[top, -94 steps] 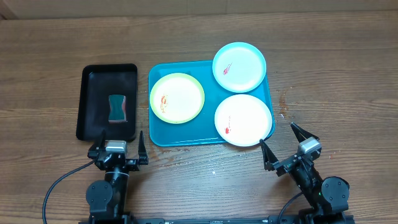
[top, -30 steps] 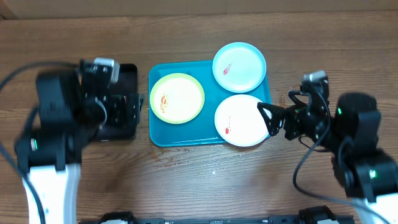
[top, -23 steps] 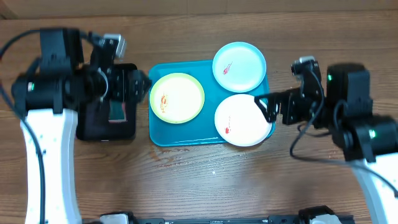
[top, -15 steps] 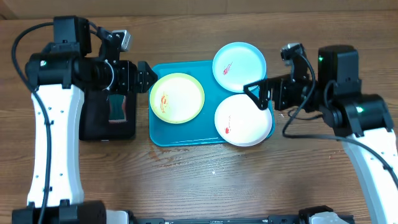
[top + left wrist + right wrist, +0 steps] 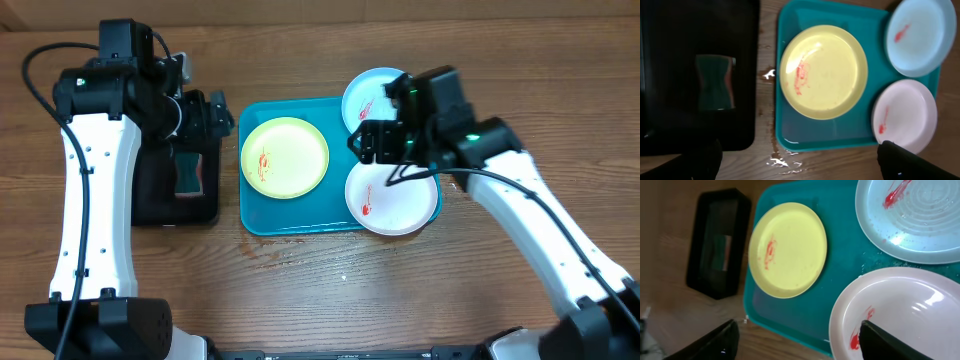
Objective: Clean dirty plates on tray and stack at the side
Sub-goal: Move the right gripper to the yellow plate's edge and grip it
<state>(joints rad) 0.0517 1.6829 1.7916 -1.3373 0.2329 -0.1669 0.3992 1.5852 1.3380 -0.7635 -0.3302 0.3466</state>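
Left claw (image 5: 799,150) is seen wide open, nothing held. It has been carried up from the front edge of the desk (image 5: 320,285) and is now held over the right side of the black tray (image 5: 150,205), high up and beyond the sponge (image 5: 187,172). The sponge is not yet touched and lies where it lay before.

The teal tray (image 5: 290,218) is unmoved, just right of the black tray. All three plates are still carried on it:
- the green-rimmed plate (image 5: 285,157) at left
- the cyan plate (image 5: 372,92) at the far right corner
- the white plate (image 5: 398,198) at the near right corner, overhanging the rim

Red smears are still seen on all three, and none has been shifted.

Right claw (image 5: 797,325) has been swung in from the right side of the desk and is now held over the tray, where the cyan and white plates nearly meet. Its jaws are seen apart and nothing is gripped; whether a plate is touched cannot be told.

Only the arms have changed place, so the reach-in is judged under way. The sponge pick-up is likely meant for the left claw and a plate hold for the right. Nothing has been wiped or stacked yet.
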